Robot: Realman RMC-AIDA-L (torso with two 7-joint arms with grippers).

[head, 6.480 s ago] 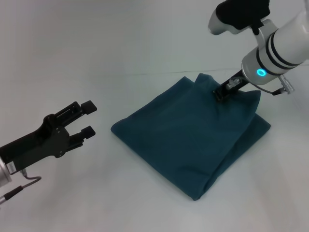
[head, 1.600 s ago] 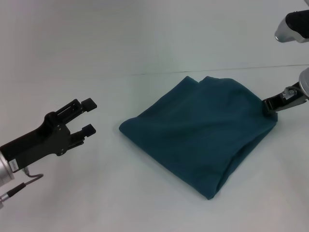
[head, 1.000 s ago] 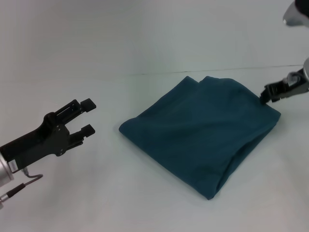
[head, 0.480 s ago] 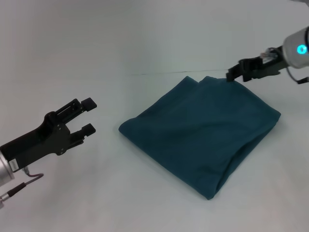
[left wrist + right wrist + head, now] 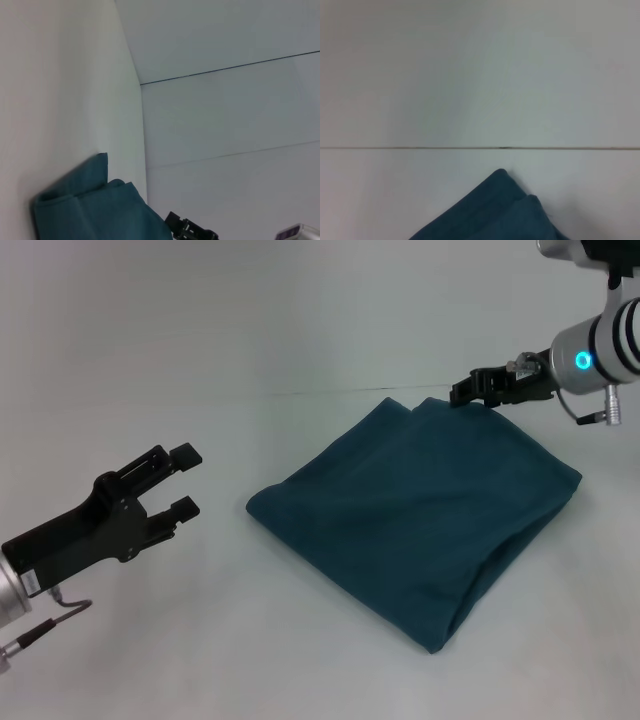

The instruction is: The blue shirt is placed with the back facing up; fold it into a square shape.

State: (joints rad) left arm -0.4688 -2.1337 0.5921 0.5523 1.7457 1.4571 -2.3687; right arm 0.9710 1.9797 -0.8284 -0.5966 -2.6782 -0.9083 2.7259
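Observation:
The blue shirt (image 5: 415, 515) lies folded into a rough square on the white table, one corner pointing toward me. Its far corner shows in the right wrist view (image 5: 495, 210) and its edge in the left wrist view (image 5: 95, 210). My right gripper (image 5: 462, 392) hovers at the shirt's far corner, pointing left, open and holding nothing. It also shows as a dark shape in the left wrist view (image 5: 187, 229). My left gripper (image 5: 183, 481) is open, off to the left of the shirt and well apart from it.
A thin dark seam (image 5: 300, 392) runs across the white table behind the shirt. The white table surface (image 5: 250, 640) stretches in front of and to the left of the cloth.
My right gripper let go of the shirt's right corner, rose, and swung left to the far corner. The shirt has lain still since I let go. The left arm has not moved.

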